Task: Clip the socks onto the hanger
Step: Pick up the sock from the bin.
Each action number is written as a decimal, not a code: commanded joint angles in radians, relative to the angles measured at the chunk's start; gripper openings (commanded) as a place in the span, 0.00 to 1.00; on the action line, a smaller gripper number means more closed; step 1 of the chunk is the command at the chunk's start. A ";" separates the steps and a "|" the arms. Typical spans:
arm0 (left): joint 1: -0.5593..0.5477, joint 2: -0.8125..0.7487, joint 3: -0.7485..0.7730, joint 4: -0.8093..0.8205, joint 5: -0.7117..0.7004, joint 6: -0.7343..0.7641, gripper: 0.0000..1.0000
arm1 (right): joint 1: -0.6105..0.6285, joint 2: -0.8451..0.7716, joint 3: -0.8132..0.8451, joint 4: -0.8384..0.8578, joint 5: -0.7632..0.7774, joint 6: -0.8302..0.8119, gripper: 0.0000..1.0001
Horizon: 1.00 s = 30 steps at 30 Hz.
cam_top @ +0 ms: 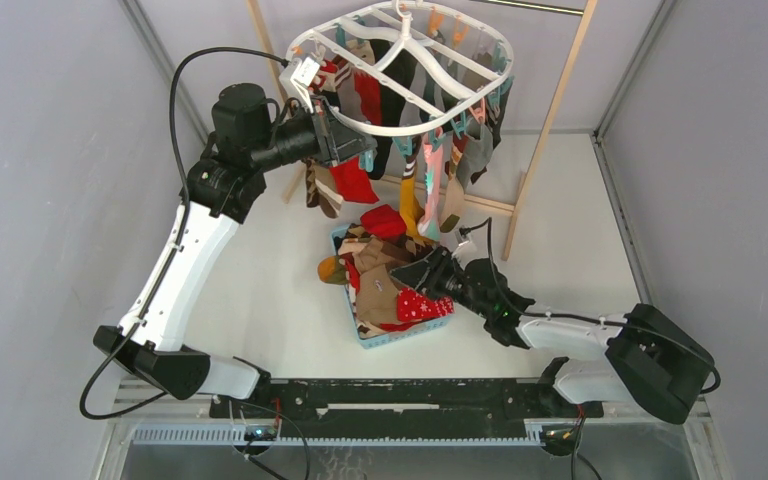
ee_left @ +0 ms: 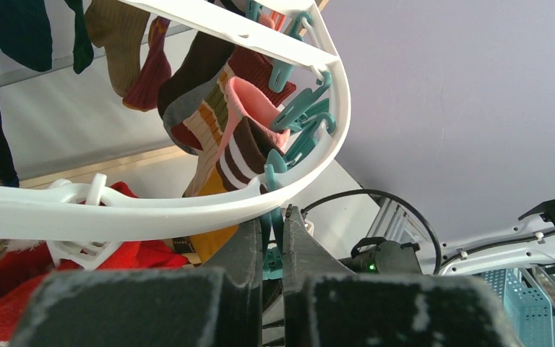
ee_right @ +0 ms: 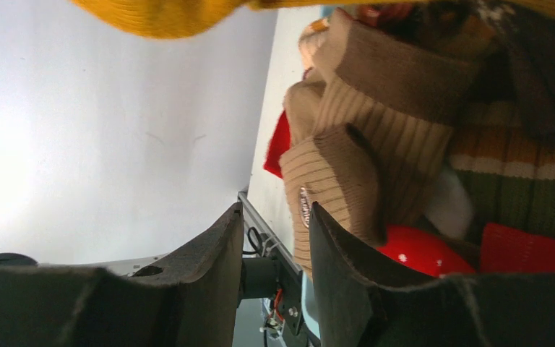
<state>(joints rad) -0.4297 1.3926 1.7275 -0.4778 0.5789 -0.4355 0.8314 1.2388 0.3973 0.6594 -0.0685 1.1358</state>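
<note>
**Fig.: sock clipping, mid-task.** L gripper (ee_left: pixel 271 215) is raised to the near-left rim of the hanger (ee_left: pixel 152 210). Its jaws are narrow and pinched on a teal pin (ee_left: pixel 274 170) that dangles just under the rim, prob. squeezing it so the mouth opens for a sock.

The hanger hangs at the far side, above the tabletop (cam_top: pixel 270 280), w/ many socks (cam_top: pixel 430 180) already clipped round it. More socks lie loose in the basket (cam_top: pixel 390 340) at centre, below and nearer than the hanger.

R gripper (ee_right: pixel 274 210) sits low over that pile. Its jaws are slightly apart w/ nothing between them, and a tan sock (ee_right: pixel 332 173) lies just beside one fingertip, prob. the next pick.

Division of labour, as judged: L arm holds a pin ready and R arm fetches and feeds. The likely weak point is the sock cuff missing the small pin mouth.
</note>
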 commanded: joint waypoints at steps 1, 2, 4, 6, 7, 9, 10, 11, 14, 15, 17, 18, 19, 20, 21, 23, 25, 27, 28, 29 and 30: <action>0.000 -0.040 -0.002 -0.004 0.050 0.024 0.00 | 0.010 0.004 0.003 -0.030 0.025 -0.014 0.46; 0.000 -0.041 -0.003 -0.005 0.050 0.025 0.00 | 0.013 -0.010 0.003 -0.057 0.030 -0.021 0.46; 0.000 -0.045 -0.006 -0.004 0.050 0.030 0.00 | 0.019 -0.055 0.002 -0.111 0.040 -0.039 0.46; 0.000 -0.046 -0.007 -0.004 0.049 0.031 0.00 | 0.024 -0.104 -0.002 -0.141 0.044 -0.053 0.48; 0.000 -0.044 -0.008 -0.004 0.050 0.031 0.00 | 0.025 -0.126 -0.007 -0.142 0.037 -0.057 0.49; -0.001 -0.043 -0.006 -0.004 0.051 0.029 0.00 | 0.027 -0.154 -0.011 -0.160 0.017 -0.062 0.50; 0.000 -0.042 -0.006 -0.001 0.051 0.026 0.00 | 0.027 -0.159 -0.014 -0.173 0.010 -0.060 0.50; 0.000 -0.041 -0.006 -0.001 0.053 0.025 0.00 | 0.028 -0.162 -0.019 -0.175 0.006 -0.056 0.50; 0.000 -0.042 -0.008 0.001 0.055 0.020 0.00 | 0.026 -0.148 -0.047 -0.156 0.004 -0.034 0.50; 0.000 -0.041 -0.009 0.002 0.055 0.020 0.00 | 0.026 -0.134 -0.050 -0.151 0.004 -0.029 0.50; 0.000 -0.042 -0.008 0.001 0.055 0.020 0.00 | 0.025 -0.108 -0.051 -0.143 0.001 -0.025 0.50; 0.000 -0.044 -0.008 0.002 0.055 0.021 0.00 | 0.023 -0.095 -0.051 -0.137 0.000 -0.025 0.50; 0.000 -0.045 -0.008 0.002 0.054 0.022 0.00 | 0.023 -0.080 -0.051 -0.132 -0.001 -0.024 0.50; -0.001 -0.046 -0.007 0.002 0.054 0.022 0.00 | 0.023 -0.068 -0.051 -0.127 -0.001 -0.024 0.50; 0.000 -0.046 -0.005 0.002 0.054 0.022 0.00 | 0.020 -0.054 -0.050 -0.126 0.000 -0.023 0.50; 0.000 -0.048 -0.004 0.001 0.055 0.024 0.00 | 0.016 -0.031 -0.052 -0.108 0.006 -0.022 0.51; 0.000 -0.047 -0.006 -0.001 0.055 0.024 0.00 | 0.012 -0.004 -0.052 -0.064 0.009 -0.022 0.51; 0.000 -0.046 -0.008 -0.002 0.057 0.025 0.00 | 0.002 0.025 -0.048 -0.007 0.000 -0.011 0.51; -0.001 -0.044 -0.008 -0.002 0.056 0.024 0.00 | -0.005 0.040 -0.046 0.021 -0.008 -0.004 0.51; 0.000 -0.044 -0.008 -0.001 0.058 0.024 0.00 | -0.011 0.053 -0.043 0.050 -0.014 0.002 0.51; 0.000 -0.046 -0.007 -0.002 0.058 0.025 0.00 | -0.014 0.065 -0.041 0.076 -0.018 0.007 0.51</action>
<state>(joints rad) -0.4297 1.3911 1.7275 -0.4774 0.5804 -0.4332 0.8360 1.2655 0.3454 0.5896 -0.0742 1.1168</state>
